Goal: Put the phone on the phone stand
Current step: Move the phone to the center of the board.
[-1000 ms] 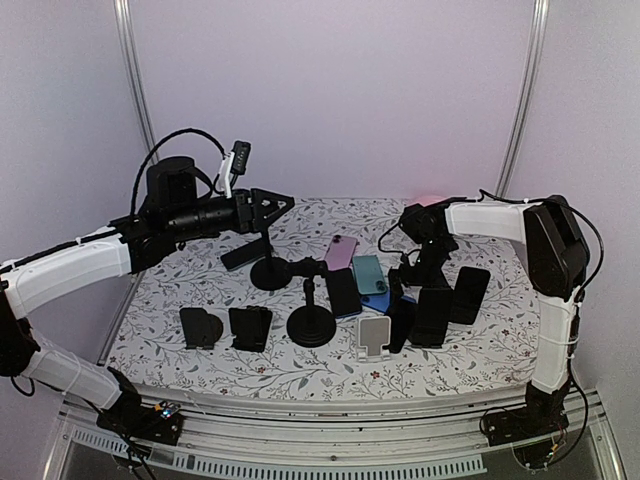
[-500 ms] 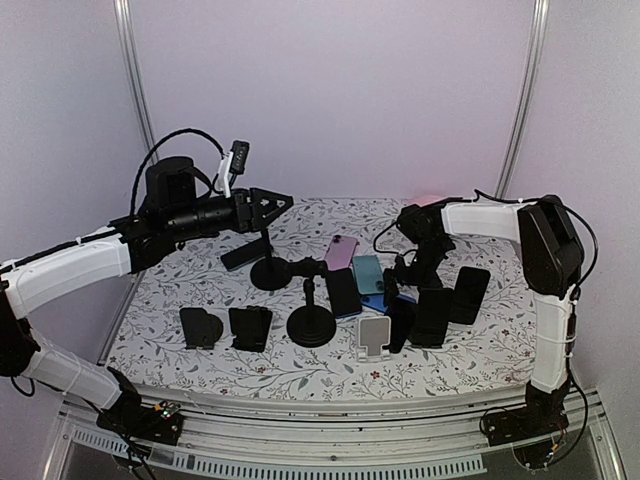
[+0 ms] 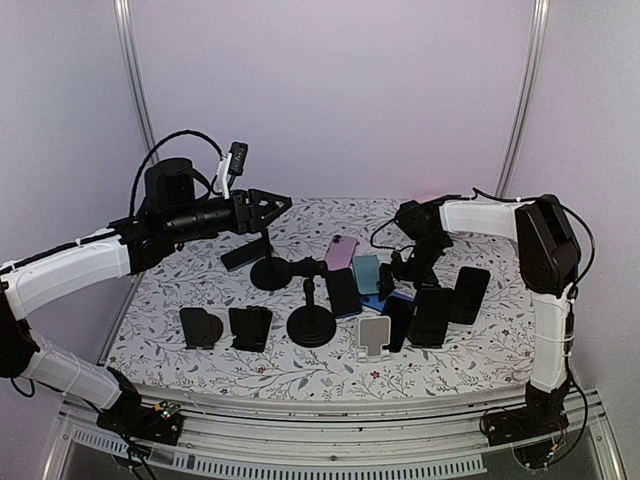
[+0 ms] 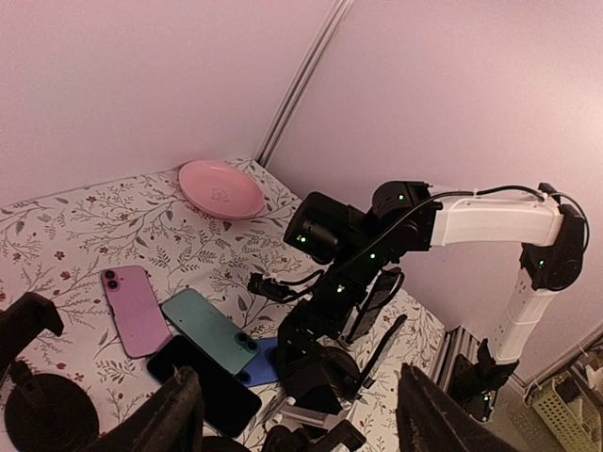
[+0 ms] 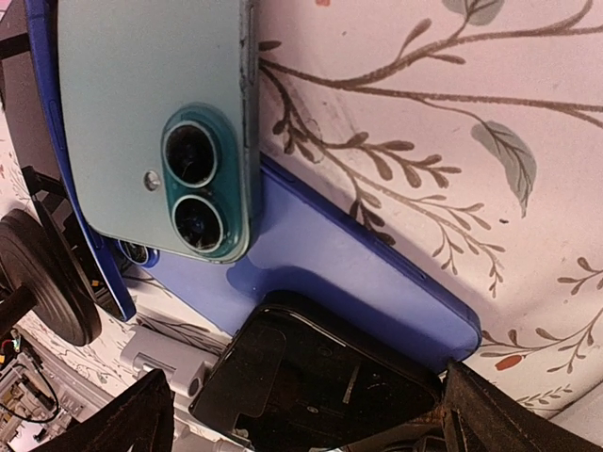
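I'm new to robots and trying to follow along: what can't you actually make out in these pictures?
- Right wrist view: the blue phone lies partly under the teal phone and a black phone.
- Top view: the pink plate is mostly hidden behind the right arm.
- Right wrist view: the right fingers are cut off at the bottom corners.
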Motion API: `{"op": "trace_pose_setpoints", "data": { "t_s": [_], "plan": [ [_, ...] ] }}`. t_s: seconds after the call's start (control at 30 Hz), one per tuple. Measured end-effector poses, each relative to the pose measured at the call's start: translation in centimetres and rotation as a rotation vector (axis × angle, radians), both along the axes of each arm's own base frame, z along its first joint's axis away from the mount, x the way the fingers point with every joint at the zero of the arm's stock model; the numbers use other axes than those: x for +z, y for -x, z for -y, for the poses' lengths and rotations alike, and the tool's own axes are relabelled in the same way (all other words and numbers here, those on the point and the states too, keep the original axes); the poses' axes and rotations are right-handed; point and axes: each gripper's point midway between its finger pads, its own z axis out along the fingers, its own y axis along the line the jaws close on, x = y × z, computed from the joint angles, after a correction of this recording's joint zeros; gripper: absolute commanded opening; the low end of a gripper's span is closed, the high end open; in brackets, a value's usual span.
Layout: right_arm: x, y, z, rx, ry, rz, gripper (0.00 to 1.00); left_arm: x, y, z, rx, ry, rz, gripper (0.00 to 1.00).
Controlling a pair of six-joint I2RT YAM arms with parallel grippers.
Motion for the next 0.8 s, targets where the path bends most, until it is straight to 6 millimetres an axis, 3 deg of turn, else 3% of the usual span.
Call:
{"op": "trace_pose_setpoints", "data": {
  "t_s": [0.37,0.57,0.8],
  "plan": [
    [-0.2,-0.1,-0.8,0.012,0.011,0.004,1.00,0.2,0.0,0.0,-0.004,0.011,0.003,0.70],
    [-0.4,-0.1,-1.0,0.023,0.056,0.029,0.93,0.2,0.2,-0.1,-0.004,0.012,0.003,0.70],
    [-0.1,-0.3,-1.9,0.028,0.054,0.051,0.92,0.4,0.3,-0.1,-0.007,0.019,0.006,0.70]
  ]
}}
